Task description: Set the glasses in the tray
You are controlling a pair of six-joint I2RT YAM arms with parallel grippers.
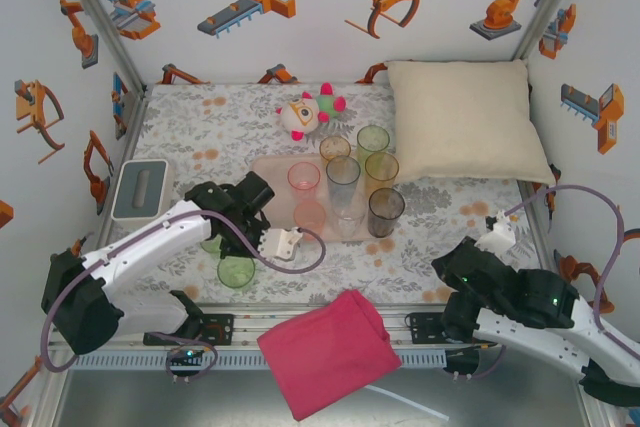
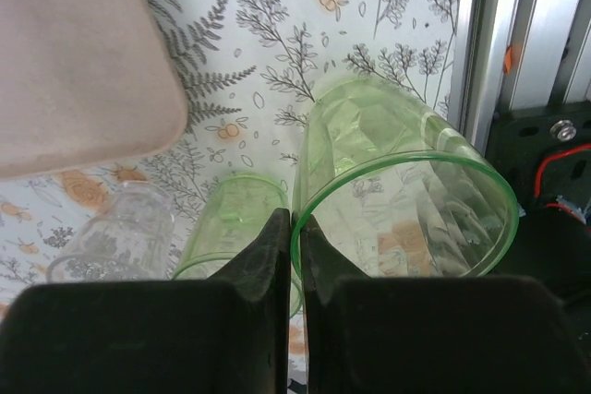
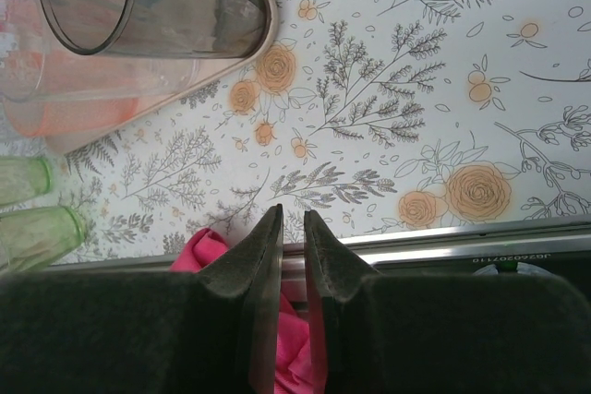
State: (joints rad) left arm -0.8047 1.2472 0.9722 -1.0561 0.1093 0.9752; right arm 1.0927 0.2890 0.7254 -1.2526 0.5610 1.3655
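Since my left gripper is pinched shut on the rim of a green glass, I think I am at the grab step for this one. I cannot tell if the glass is off the table yet. It is near the front edge, apart from the tray.

Next I would need to lift it up, carry it over the tray, and set it down in a bare spot without bumping the others. A grip on a thin rim could slip, so I should go slow.

A second green glass sits just beside the one I hold, and a small clear glass is next to that. Both are outside the tray.

Inside the tray, several glasses stand upright. Among them are a pink glass, a tall clear glass and a smoky grey glass. They all look empty.

My right gripper has its fingers a little apart with nothing between them.
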